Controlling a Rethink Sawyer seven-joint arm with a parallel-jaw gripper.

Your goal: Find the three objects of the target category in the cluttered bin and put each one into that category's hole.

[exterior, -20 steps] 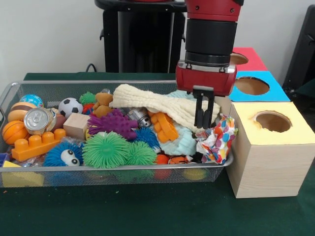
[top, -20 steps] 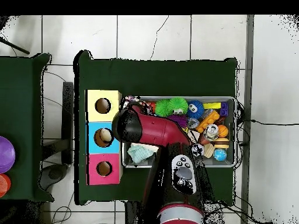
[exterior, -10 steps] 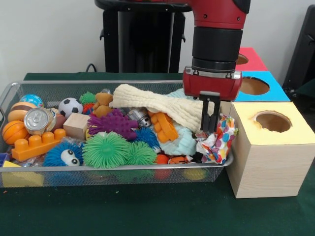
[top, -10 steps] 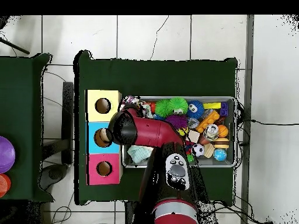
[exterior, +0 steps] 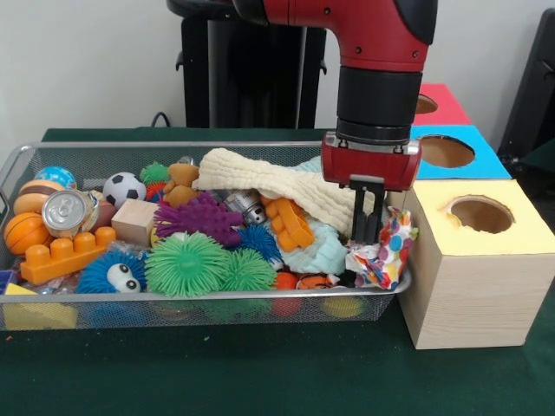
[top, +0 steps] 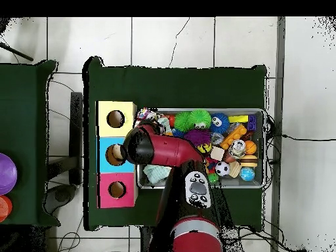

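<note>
At the wire bin's point(exterior: 17, 165) end nearest the yellow box point(exterior: 479, 260), gripper point(exterior: 367, 236) lowered beside the cream cloth point(exterior: 277, 180), above confetti-patterned paper point(exterior: 386, 251), fingers apparently closed, nothing seen held.

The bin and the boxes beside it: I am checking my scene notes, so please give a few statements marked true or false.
1. The gripper hangs at the bin's end next to the boxes. True.
2. A soda can lies among the toys at the bin's other end. True.
3. The yellow-topped box has a square opening. False: its hole is round.
4. The cream knitted cloth lies on the table outside the bin. False: it is draped over the toys inside.
5. The soccer ball sits inside the blue-topped box. False: it is in the bin.
</note>
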